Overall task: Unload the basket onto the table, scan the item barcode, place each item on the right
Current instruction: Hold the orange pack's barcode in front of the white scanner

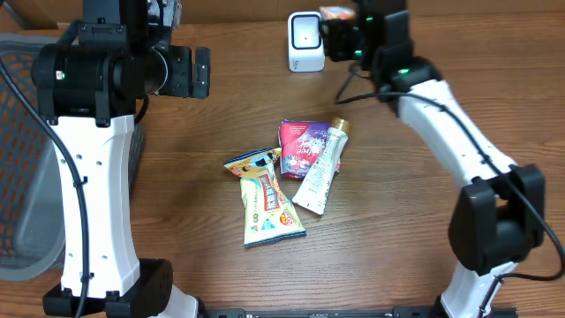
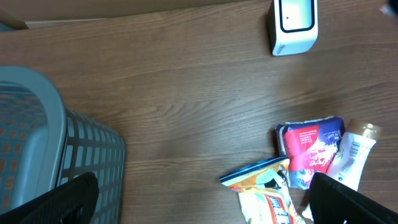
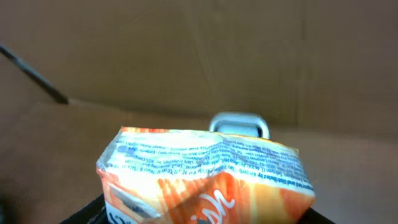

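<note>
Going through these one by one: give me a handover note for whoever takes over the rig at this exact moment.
Left gripper: open, empty, above the table beside the grey basket.
Right gripper: shut on the orange packet, held up in front of the white scanner.
On the table, unheld: yellow packet, red pouch and tube, lying together mid-table.
Done: one item lifted and presented to the scanner; whether it has registered cannot be told.
Left: likely finish this scan, then the items on the table.

Orange packet point(image 3: 205, 177) just before white scanner point(image 1: 305, 41)
</note>
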